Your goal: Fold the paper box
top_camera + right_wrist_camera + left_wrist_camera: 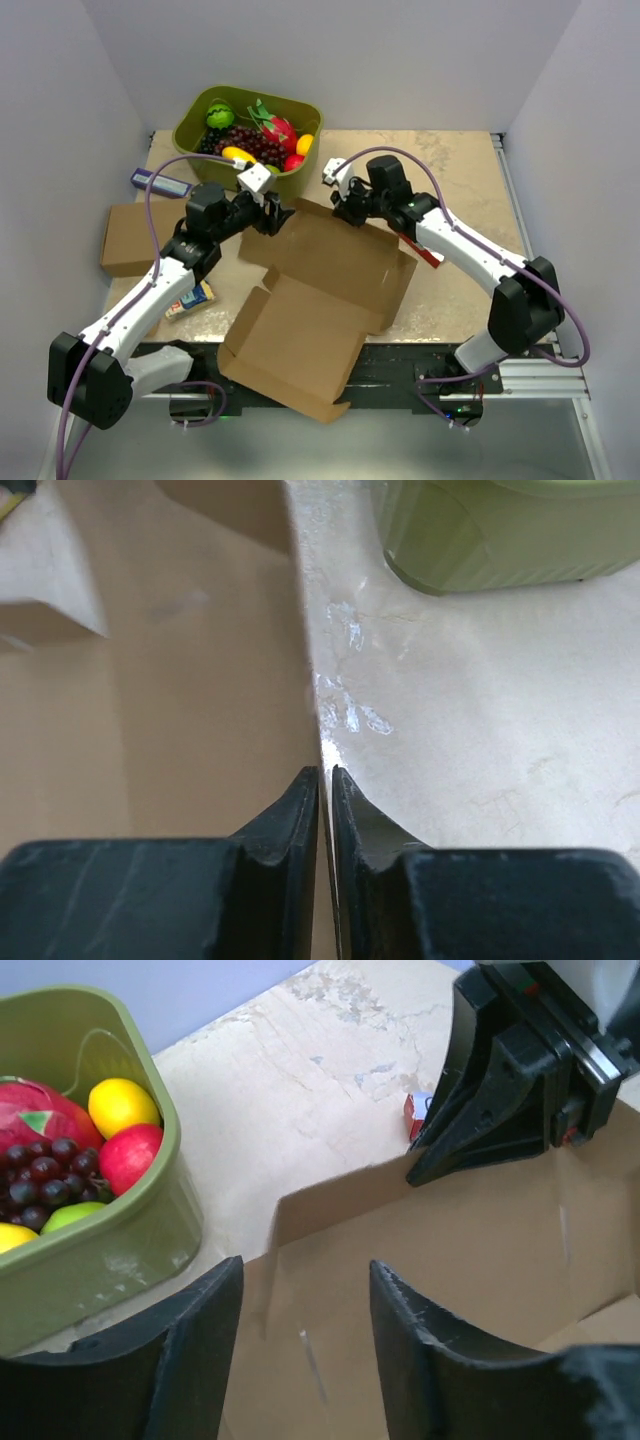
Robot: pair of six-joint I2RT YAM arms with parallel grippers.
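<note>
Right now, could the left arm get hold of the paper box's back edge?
Probably yes. The left gripper hangs open right at that edge of the paper box with nothing between them. The right gripper pinches the same edge farther along, leaving room.

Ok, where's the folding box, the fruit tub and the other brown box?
paper box [300, 335]: top view, on its flat near panel.
fruit tub [90, 1260]: left wrist view, on its outer wall.
other brown box [135, 235]: top view, on its top face.
</note>
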